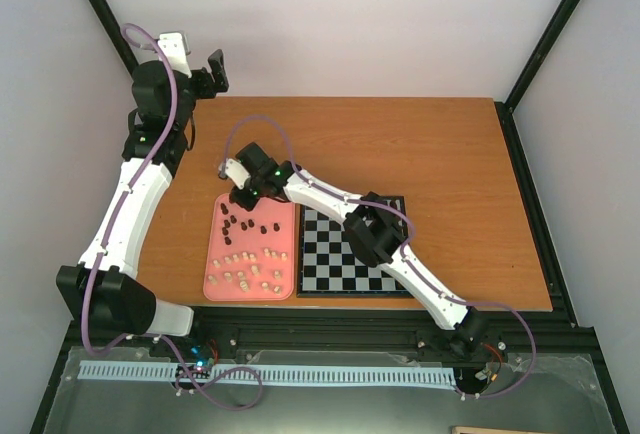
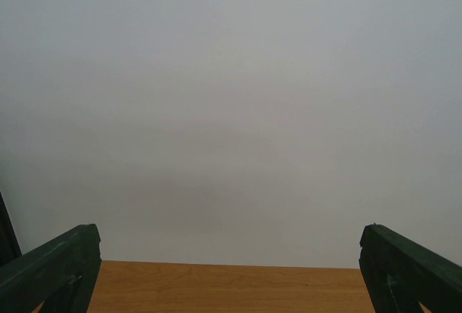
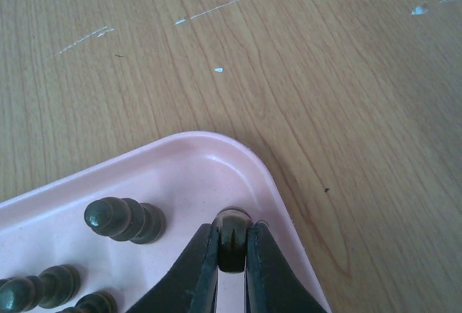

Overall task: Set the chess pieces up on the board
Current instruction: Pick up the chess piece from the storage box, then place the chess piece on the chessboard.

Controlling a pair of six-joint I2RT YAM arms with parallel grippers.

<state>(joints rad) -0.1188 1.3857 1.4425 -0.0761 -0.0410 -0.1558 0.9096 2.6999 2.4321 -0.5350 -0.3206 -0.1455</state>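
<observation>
— At the far left corner of the pink tray [image 3: 216, 156], what has the right gripper [image 3: 232, 244] got?
— Its jaws are pinched on one dark chessman [image 3: 233, 221]; other dark pieces [image 3: 124, 219] lie beside it.
— And the board [image 1: 335, 259]?
— Just right of the tray, partly under the right arm [image 1: 375, 234].
— And the left gripper [image 2: 229, 255]?
— Spread wide, raised at the far left.

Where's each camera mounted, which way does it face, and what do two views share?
Top external: overhead, behind the robot, looking down on table, board, left arm, right arm.
Left wrist: facing the far wall over the table; left gripper open.
Right wrist: low over the pink tray corner; right gripper shut on dark piece.
Shared: top and right wrist show the tray.
</observation>
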